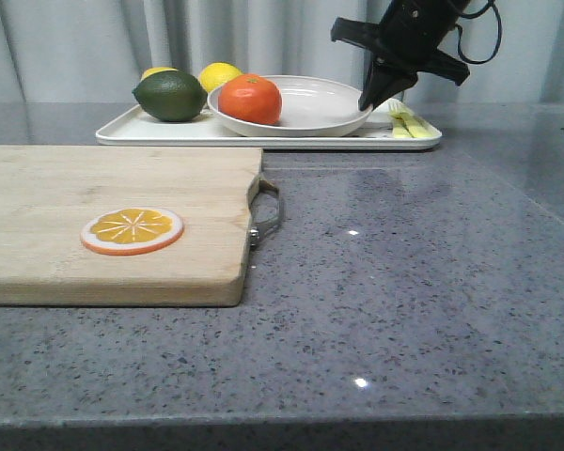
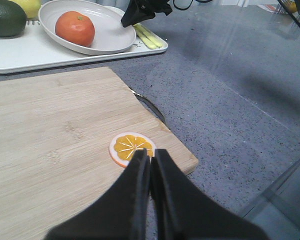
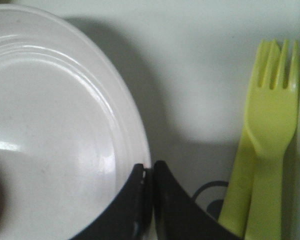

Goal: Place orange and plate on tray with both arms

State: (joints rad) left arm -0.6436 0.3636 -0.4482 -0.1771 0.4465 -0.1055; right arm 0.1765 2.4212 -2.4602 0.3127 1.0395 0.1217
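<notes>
The orange [image 1: 250, 99] lies in the off-white plate [image 1: 315, 105], which rests on the white tray [image 1: 132, 128] at the back of the table. My right gripper [image 1: 367, 103] is at the plate's right rim. In the right wrist view its jaws [image 3: 149, 167] are closed on the rim of the plate [image 3: 65, 125] over the tray [image 3: 190, 75]. My left gripper [image 2: 151, 154] is shut and empty in the air in front of the wooden cutting board. The left wrist view also shows the orange [image 2: 75, 28], plate [image 2: 110, 31] and tray [image 2: 20, 55].
A wooden cutting board [image 1: 94, 188] with a flat orange slice [image 1: 132, 230] fills the front left. A dark green fruit [image 1: 170, 95] and a yellow lemon [image 1: 219, 74] sit on the tray's left part. Yellow-green cutlery [image 1: 404, 122] lies at the tray's right end.
</notes>
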